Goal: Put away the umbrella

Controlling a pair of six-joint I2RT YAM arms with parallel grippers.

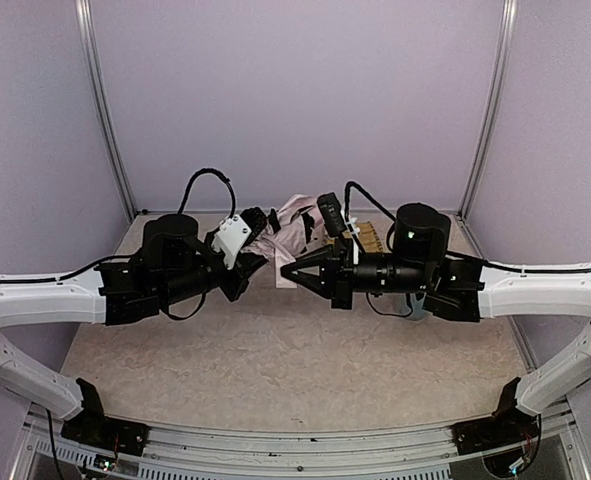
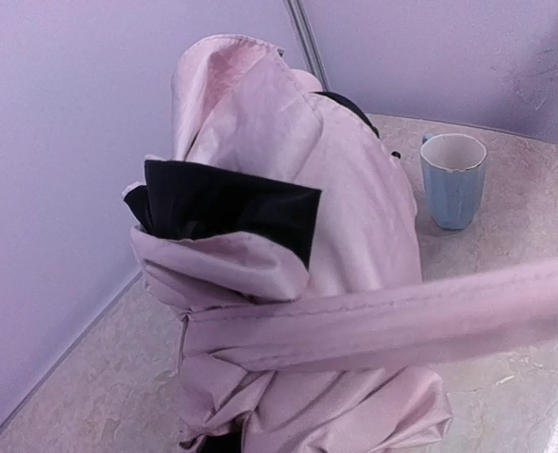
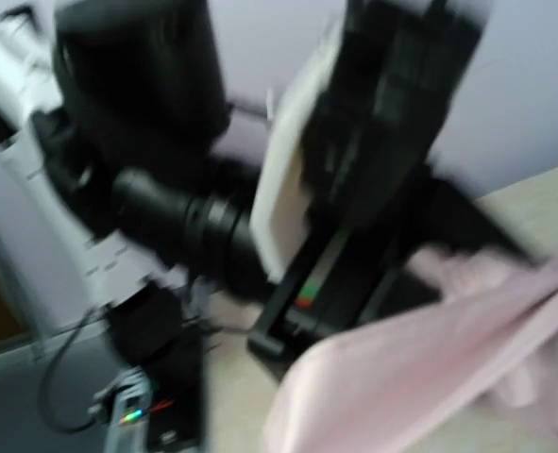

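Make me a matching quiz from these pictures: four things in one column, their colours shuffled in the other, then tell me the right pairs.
Things:
1. cup
2. umbrella, outer fabric
3. lining
4. table

Colours:
A. black
B. pale blue
C. speckled beige
D. pale pink

Pairs: 1-B, 2-D, 3-A, 4-C
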